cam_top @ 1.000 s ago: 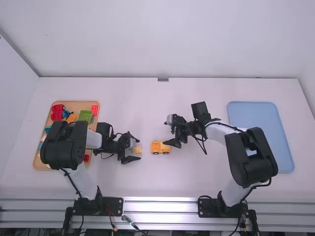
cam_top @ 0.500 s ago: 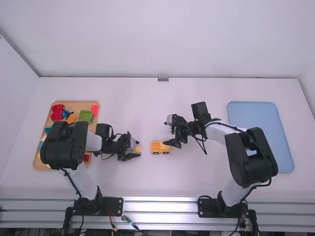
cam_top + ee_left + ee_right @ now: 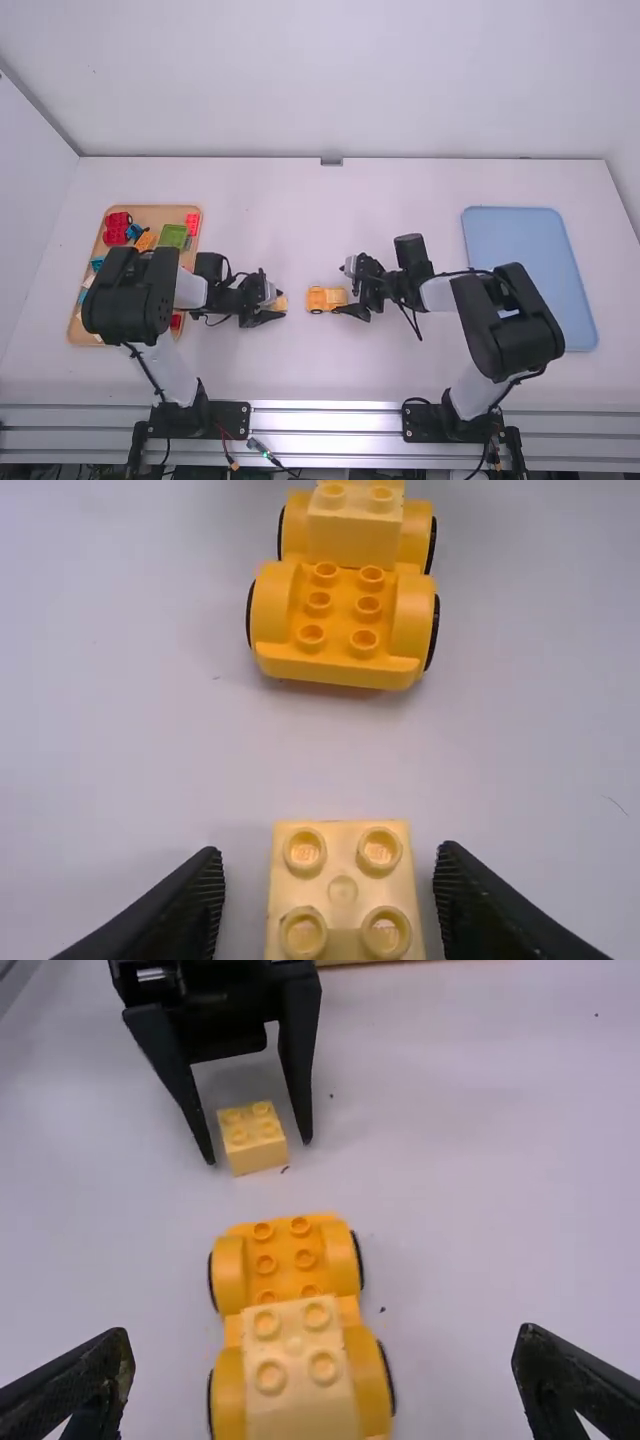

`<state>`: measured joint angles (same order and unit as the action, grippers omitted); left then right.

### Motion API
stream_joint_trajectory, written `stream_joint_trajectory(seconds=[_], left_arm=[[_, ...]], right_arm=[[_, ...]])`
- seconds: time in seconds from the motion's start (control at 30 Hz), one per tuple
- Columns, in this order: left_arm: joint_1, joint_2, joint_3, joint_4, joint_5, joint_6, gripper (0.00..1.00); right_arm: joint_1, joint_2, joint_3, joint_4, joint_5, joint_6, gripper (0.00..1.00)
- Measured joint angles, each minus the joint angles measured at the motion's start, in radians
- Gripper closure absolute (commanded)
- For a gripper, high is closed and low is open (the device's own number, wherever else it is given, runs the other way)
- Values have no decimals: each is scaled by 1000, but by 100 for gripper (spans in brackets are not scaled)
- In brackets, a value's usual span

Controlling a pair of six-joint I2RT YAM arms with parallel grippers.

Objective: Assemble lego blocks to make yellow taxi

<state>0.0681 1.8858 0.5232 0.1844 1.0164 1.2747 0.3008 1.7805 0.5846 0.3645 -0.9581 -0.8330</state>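
My left gripper [image 3: 276,308] is low at the table, its fingers on either side of a light-yellow block [image 3: 281,303]. In the left wrist view the left gripper [image 3: 332,900] has small gaps between its fingers and the block [image 3: 342,890]. The orange-yellow car base [image 3: 325,299] stands between the two arms; a light-yellow block [image 3: 300,1370] is on its studs in the right wrist view. My right gripper [image 3: 350,308] is at the base's right end. Its fingers stand wide apart in the right wrist view, the right gripper [image 3: 322,1380] holding nothing.
A wooden tray [image 3: 155,212] with red, green, blue and orange blocks lies at the left, partly under the left arm. A blue tray [image 3: 530,235] lies at the right, behind the right arm's elbow.
The left gripper's fingers have come closer together around the loose block. The right gripper has shifted slightly toward the camera and lower beside the car base.
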Motion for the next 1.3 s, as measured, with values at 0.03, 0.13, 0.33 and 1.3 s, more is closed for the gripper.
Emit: stream_joint_trajectory(seconds=[0.03,0.13,0.33,1.3], left_arm=[[0,0,-1,0,0,0,47],[0,0,-1,0,0,0,53],[0,0,-1,-3,0,0,61],[0,0,27,-72,0,-4,80]], right_arm=[[0,0,-14,16,-3,5,1],[-4,4,-37,70,-9,15,1],[-31,92,-50,246,-64,41,1],[46,306,27,315,-37,101,1]])
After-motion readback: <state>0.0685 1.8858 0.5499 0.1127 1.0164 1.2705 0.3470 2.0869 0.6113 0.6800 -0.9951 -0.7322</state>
